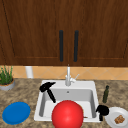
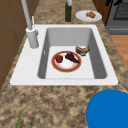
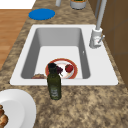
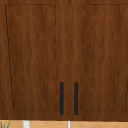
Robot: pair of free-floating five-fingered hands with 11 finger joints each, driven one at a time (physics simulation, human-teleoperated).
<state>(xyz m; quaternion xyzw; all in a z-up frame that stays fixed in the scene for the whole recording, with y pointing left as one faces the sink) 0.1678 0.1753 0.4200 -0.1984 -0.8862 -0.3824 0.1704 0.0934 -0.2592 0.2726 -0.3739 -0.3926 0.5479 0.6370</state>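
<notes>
Room: kitchen, brown cabinet [image 4: 32, 57] above, speckled counter [image 1: 27, 92] around a white sink [image 1: 82, 86].
Left hand: my left hand [image 1: 47, 87] hangs over the sink's back left corner, released, fingers spread with one pointing straight down into the basin, grasping nothing.
Right hand: my right hand [image 1: 102, 110] hangs over the sink's front right corner. Whether it is clenched or released I cannot tell, and I see nothing in it.
Round my left hand: tap [image 1: 68, 76] at 2 o'clock. A big red ball [image 1: 67, 115] at 5 o'clock covers the sink's front edge in the front view. Blue plate [image 1: 16, 112] at 8 o'clock on the counter, plant [image 1: 6, 77] at 9 o'clock.
Round my right hand: bottle [image 1: 106, 94] at 12 o'clock, upright on the counter. White plate [image 1: 112, 112] at 4 o'clock, just beside me, with a brown bite [image 1: 119, 119] on it.
Basin: a red-rimmed dish [image 2: 65, 64] lies flat on the sink's floor, carrying a red fruit [image 2: 59, 59] and a dark piece [image 2: 72, 57]. A brown lump [image 2: 82, 50] sits at the dish's 1 o'clock in the left side view, just beside its rim.
Progress: by my reckoning nothing is picked up. Dish and food lie in the basin, the white plate rests on the counter, and both my hands are apart from them.
</notes>
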